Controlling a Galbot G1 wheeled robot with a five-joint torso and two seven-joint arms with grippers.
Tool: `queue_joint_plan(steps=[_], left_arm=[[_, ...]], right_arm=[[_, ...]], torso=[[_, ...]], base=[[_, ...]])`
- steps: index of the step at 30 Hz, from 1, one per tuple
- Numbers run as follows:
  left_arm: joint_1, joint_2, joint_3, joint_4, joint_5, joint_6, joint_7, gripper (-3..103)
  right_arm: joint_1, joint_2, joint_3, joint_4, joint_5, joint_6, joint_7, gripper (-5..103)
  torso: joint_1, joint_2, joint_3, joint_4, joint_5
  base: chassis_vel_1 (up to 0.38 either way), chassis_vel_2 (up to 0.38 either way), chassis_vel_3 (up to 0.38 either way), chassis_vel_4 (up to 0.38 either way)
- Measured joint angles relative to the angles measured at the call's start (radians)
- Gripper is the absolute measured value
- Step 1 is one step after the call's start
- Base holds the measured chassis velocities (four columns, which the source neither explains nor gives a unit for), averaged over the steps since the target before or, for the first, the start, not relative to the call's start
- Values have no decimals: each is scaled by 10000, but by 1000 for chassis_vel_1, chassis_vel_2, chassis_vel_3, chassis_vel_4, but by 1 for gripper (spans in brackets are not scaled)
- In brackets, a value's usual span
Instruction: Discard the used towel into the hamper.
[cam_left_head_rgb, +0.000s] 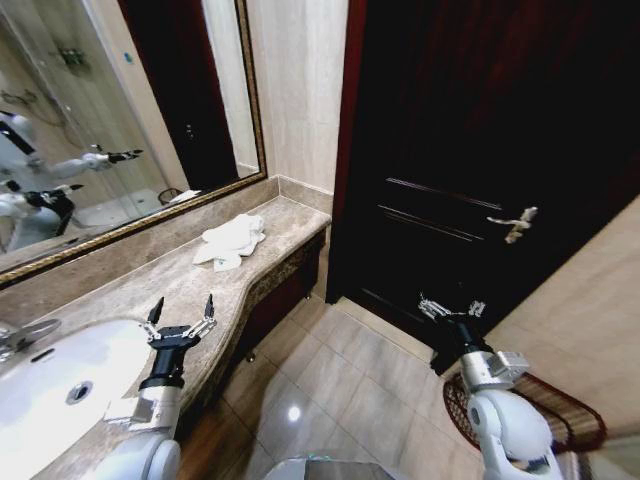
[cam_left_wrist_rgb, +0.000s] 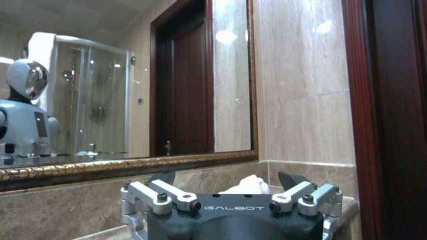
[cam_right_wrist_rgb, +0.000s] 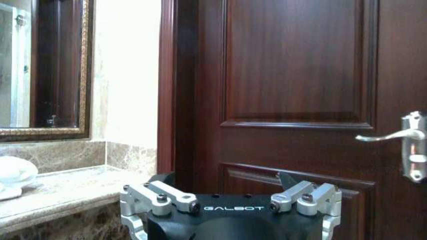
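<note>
The used towel (cam_left_head_rgb: 232, 242) is white and lies crumpled on the marble counter (cam_left_head_rgb: 170, 280), near its far end under the mirror. My left gripper (cam_left_head_rgb: 182, 310) hovers open over the counter's front edge, short of the towel, with nothing between its fingers. In the left wrist view the towel (cam_left_wrist_rgb: 250, 185) shows just beyond the left gripper (cam_left_wrist_rgb: 227, 179). My right gripper (cam_left_head_rgb: 450, 308) is open and empty above the floor, facing the dark door. The hamper (cam_left_head_rgb: 565, 412), a dark red-brown openwork basket, stands on the floor at the lower right, partly hidden behind my right arm. The right wrist view catches the towel (cam_right_wrist_rgb: 13, 172) at its edge.
A white sink (cam_left_head_rgb: 60, 380) is set in the counter's near end. A framed mirror (cam_left_head_rgb: 110, 120) covers the wall behind it. The dark wooden door (cam_left_head_rgb: 470, 150) with a silver handle (cam_left_head_rgb: 515, 224) is shut. Tiled floor (cam_left_head_rgb: 330, 380) lies between the counter and the hamper.
</note>
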Motion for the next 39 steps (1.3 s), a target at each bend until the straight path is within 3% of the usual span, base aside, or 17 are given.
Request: queue_joint_plan(steps=[14, 27, 30, 39], left_arm=[[-31, 44, 27, 6, 57, -133, -32, 100], [76, 13, -10, -453, 23, 1098, -52, 100], [73, 125, -24, -724, -23, 1690, -67, 100], [-3, 261, -45, -756, 4, 1822, -128, 100]], right_arm=[[-10, 35, 18, 0, 29, 18, -5, 100], [24, 10, 33, -61, 164, -32, -38, 100], [9, 29, 28, -2, 217, -81, -52, 100], [-38, 40, 90, 83, 240, -87, -58, 100]], torso=[[0, 0, 0, -1, 0], [0, 0, 0, -2, 0], [0, 1, 0, 1, -1], [0, 0, 0, -1, -2]], base=[[-65, 73, 71, -53], [-71, 57, 59, -70], [-60, 65, 74, -63], [-62, 80, 67, -60]])
